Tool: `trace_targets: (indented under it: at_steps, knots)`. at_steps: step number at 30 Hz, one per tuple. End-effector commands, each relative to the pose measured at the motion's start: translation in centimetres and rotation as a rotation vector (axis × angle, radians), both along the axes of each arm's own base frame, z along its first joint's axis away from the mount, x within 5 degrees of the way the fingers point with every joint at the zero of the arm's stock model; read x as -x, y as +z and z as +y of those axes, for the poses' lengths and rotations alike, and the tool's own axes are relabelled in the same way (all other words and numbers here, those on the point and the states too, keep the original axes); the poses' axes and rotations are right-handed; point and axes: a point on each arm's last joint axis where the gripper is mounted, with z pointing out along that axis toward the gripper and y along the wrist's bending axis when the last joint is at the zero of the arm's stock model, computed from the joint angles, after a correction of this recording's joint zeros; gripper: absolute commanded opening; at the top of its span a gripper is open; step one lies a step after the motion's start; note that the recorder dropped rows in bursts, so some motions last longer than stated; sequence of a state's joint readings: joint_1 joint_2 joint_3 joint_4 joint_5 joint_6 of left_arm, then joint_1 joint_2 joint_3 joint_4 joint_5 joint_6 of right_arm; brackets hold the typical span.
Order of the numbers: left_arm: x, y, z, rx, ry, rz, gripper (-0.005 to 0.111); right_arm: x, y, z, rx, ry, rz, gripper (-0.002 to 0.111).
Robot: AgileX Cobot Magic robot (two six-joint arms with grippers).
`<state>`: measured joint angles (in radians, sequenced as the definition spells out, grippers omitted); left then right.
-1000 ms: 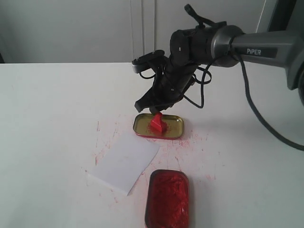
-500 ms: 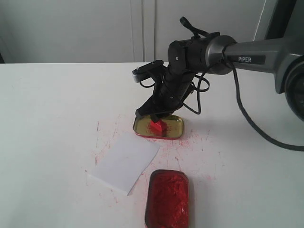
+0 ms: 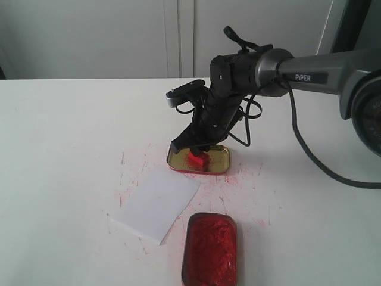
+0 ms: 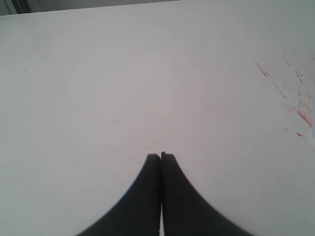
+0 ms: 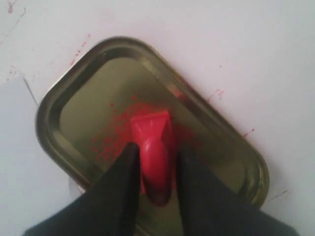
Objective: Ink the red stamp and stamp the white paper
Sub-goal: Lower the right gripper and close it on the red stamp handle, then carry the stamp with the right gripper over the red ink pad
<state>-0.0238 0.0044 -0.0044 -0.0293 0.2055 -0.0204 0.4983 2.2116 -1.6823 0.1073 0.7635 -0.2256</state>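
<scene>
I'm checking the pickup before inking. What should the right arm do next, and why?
Probably lift the red stamp straight up out of the gold lid. The right gripper looks closed on both sides of the stamp's handle, while its base stands on the lid's floor amid red smears. The open ink tin lies apart, so the stamp must clear the lid's rim first.

Exterior camera: we look from above, down across the table (image 3: 59, 149), at middling distance. Right wrist camera: close, straight down on the tin lid (image 5: 54, 105) and the red stamp (image 5: 153, 142) (both sit mid-frame in the exterior view). Left wrist camera: low over the table.
</scene>
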Motion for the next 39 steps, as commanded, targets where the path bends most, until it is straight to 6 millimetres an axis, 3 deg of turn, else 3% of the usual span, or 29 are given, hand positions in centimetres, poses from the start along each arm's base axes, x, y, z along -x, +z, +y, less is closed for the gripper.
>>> trace_targets:
  at_steps: [1,4,11,14,20,25,30,39]
  knots:
    - [0.0,-0.1,0.0,0.002,0.002,-0.003,0.000,0.0,0.0,0.1,0.004,0.003,-0.005,0.010]
    - [0.0,-0.1,0.0,0.002,0.002,-0.003,0.000,0.0,0.0,0.1,0.004,0.003,-0.005,0.000]
    - [0.0,-0.1,0.0,0.002,0.002,-0.003,0.000,0.0,0.9,0.0,-0.014,-0.029,-0.010,0.000]
    - [0.0,-0.1,0.0,0.002,0.002,-0.003,0.000,0.2,2.2,0.0,-0.032,-0.044,-0.030,0.000]
    - [0.0,-0.1,0.0,0.002,0.002,-0.003,0.000,1.6,6.9,-0.8,-0.044,-0.036,-0.042,0.000]
    - [0.0,-0.1,0.0,0.002,0.002,-0.003,0.000,4.6,9.3,-2.3,-0.054,-0.084,0.000,0.000]
    - [0.0,-0.1,0.0,0.002,0.002,-0.003,0.000,9.9,8.5,-4.2,-0.074,-0.093,0.015,0.000]
    - [0.0,-0.1,0.0,0.002,0.002,-0.003,0.000,15.4,7.8,-3.6,-0.088,-0.065,0.035,0.000]
